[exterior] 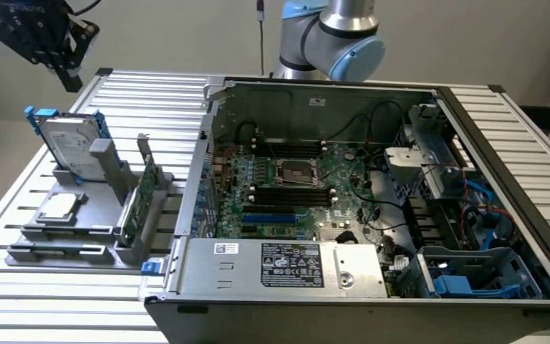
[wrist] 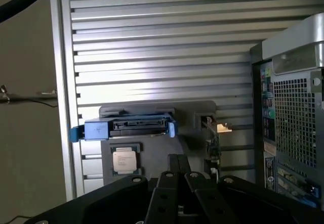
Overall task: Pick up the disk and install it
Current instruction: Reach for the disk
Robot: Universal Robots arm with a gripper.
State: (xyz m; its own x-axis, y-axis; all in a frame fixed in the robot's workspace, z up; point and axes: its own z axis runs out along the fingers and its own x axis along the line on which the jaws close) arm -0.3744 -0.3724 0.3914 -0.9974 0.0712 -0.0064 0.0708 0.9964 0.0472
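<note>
Where the gripper [exterior: 69, 79] hangs: high over a corner of the desk [exterior: 160, 93], above the disk [exterior: 69, 147] and well clear of it.
Fingers [wrist: 173, 164]: clenched together, gripping nothing.
Disk: upright in the grey holder [exterior: 98, 215], at the exterior view's left of the open computer case [exterior: 314, 100].

A robotics lab: silver slatted aluminium table [exterior: 514, 125], opened black metal computer case [exterior: 285, 269], grey-and-blue robot arm [exterior: 337, 36] at the far side.

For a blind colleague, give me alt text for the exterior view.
A robot gripper hangs above a blue-framed disk standing upright in a grey holder on a slatted table. An open computer case sits at the exterior view's right.
</note>
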